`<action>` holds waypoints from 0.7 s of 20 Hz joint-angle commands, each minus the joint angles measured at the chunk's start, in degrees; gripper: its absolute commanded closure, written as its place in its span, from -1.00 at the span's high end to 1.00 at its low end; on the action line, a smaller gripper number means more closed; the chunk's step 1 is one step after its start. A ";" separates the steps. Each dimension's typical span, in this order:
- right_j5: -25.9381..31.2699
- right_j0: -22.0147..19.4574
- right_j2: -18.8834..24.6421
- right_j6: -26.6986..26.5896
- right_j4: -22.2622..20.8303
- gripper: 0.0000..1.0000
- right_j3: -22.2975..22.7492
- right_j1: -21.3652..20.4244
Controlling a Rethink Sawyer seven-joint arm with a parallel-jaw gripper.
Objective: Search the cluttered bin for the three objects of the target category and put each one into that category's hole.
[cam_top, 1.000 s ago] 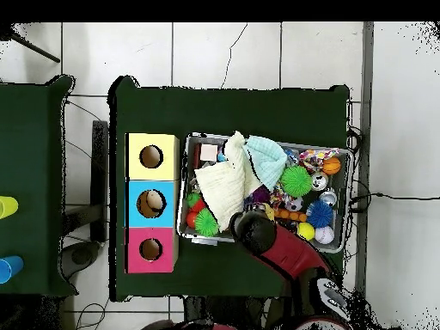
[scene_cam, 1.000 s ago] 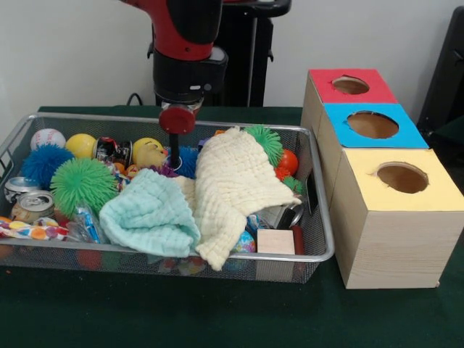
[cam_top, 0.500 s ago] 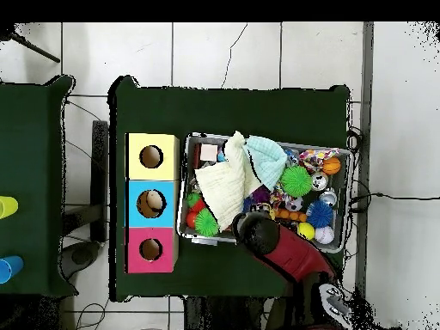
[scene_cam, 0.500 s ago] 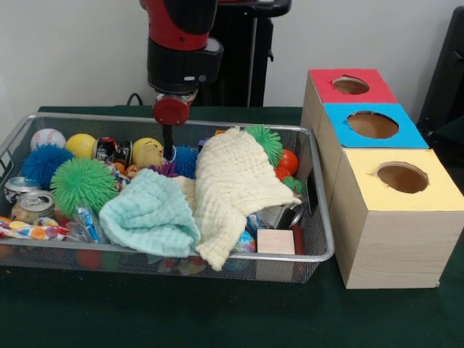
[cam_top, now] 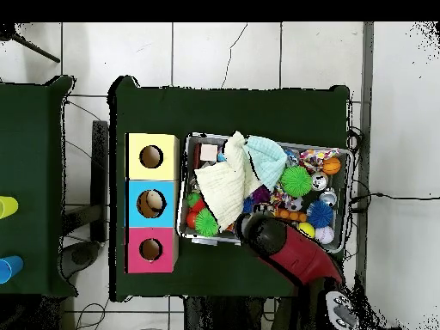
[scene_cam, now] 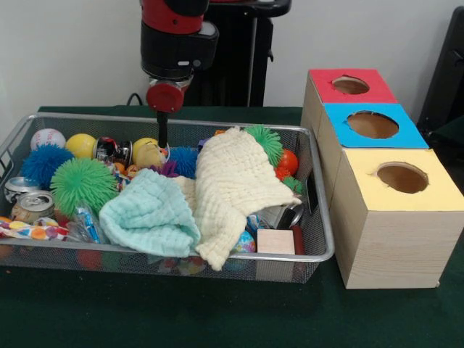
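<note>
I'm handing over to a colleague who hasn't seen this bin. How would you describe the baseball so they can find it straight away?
Start at the wire mesh bin on the green table. In the front view, go to its far left corner: the baseball sits there against the mesh, beside a plain yellow ball and behind a spiky blue ball. It is the white ball marked with red stitching.

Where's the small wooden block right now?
Front view: the wooden block sits in the bin's near right corner, just below the cream cloth.

Red upper arm (scene_cam: 174, 11), black cylindrical wrist (glossy), round red cap, thin dark tool (scene_cam: 162, 138)
</note>
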 commanded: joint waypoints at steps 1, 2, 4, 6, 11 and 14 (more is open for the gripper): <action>2.54 -2.16 3.55 1.97 -0.17 1.00 -4.22 1.84; 2.11 -2.67 4.03 1.73 -0.22 1.00 -4.32 2.17; 0.82 -3.76 4.87 1.29 -0.41 1.00 -4.64 3.13; 0.14 -4.45 5.68 1.09 -0.53 1.00 -4.49 3.55; -1.79 -6.14 6.83 0.71 -1.30 1.00 -3.73 4.00; -2.89 -6.04 7.10 1.14 -1.64 1.00 -2.86 4.48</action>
